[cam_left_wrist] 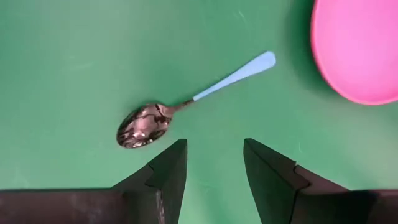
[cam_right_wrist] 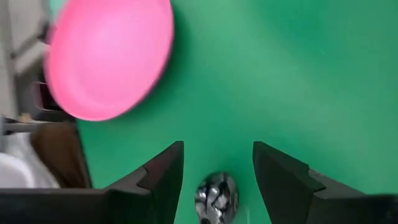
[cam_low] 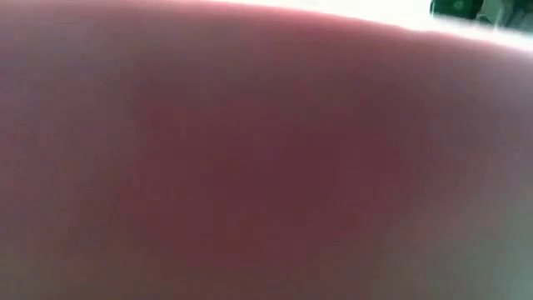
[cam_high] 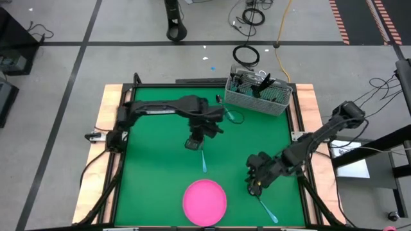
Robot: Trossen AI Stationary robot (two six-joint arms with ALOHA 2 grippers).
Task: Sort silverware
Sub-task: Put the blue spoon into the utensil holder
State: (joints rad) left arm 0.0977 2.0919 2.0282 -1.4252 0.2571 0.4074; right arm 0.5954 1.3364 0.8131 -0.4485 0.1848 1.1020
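You are looking at a green mat [cam_high: 154, 167] with three spoons lying loose on it. The first spoon [cam_left_wrist: 186, 107] is lying flat near the middle, its dark, mirror-shiny bowl facing up and throwing mottled reflections, its thin light-blue handle widening to a rounded tip that is pointing toward the pink plate [cam_left_wrist: 360, 50]. Spoon and plate are lying apart. Your left gripper [cam_left_wrist: 214, 163] is hanging over the mat just beside that bowl, fingers spread with a clear gap between them and holding nothing.

The second spoon [cam_high: 266, 210] is lying near the mat's front right corner, to the right of the plate, with its blue handle running away from the arm toward the corner. In the right wrist view its dark, glossy head [cam_right_wrist: 216, 196] is sitting between the two fingers of your right gripper [cam_right_wrist: 217, 167], which are standing wide and not pressing on it.

More utensils are standing in the wire basket [cam_high: 259, 92] at the back edge of the mat; you cannot make them out singly. The low view is showing only a pinkish blur.
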